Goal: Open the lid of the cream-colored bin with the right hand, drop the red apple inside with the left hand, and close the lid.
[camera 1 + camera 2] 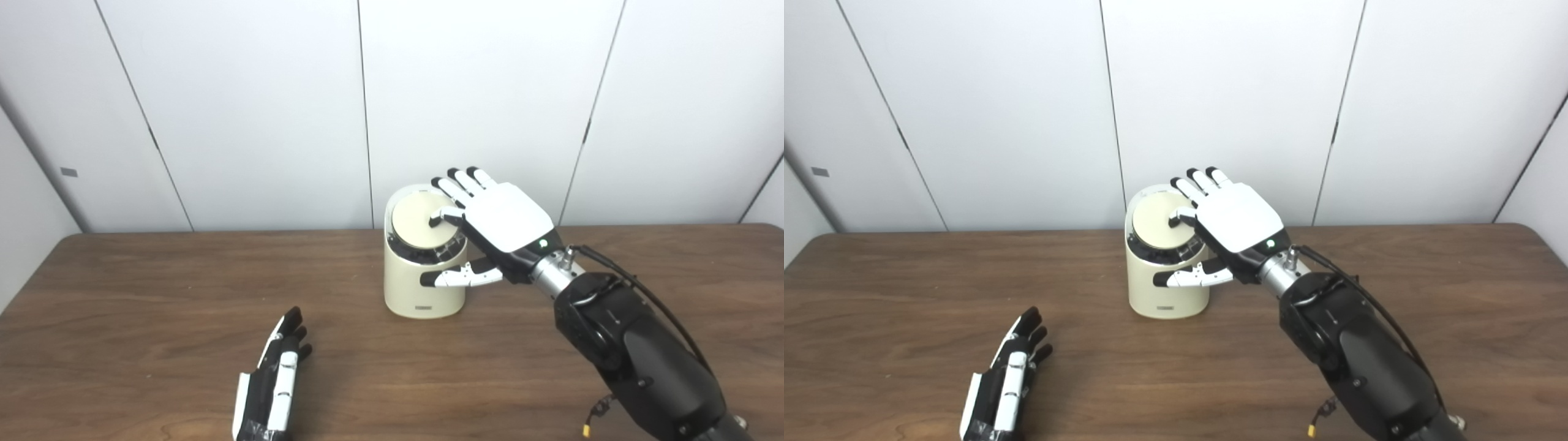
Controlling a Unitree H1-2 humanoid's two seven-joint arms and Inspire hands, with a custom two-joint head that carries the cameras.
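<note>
Resting my right hand (499, 220) spread flat, holding nothing, one fingertip on the round lid (418, 222) of the cream bin (422, 288) at mid-tabletop (153, 288); lid looks tilted, so press gently at its edge. Left hand (272, 383) hovers empty, fingers straight. No apple visible; bin interior hidden.

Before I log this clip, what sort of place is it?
Likely a lab or test room: a bare wooden table, plain white wall panels, and only a cream-colored bin set out, with the right robot hand on its lid.
</note>
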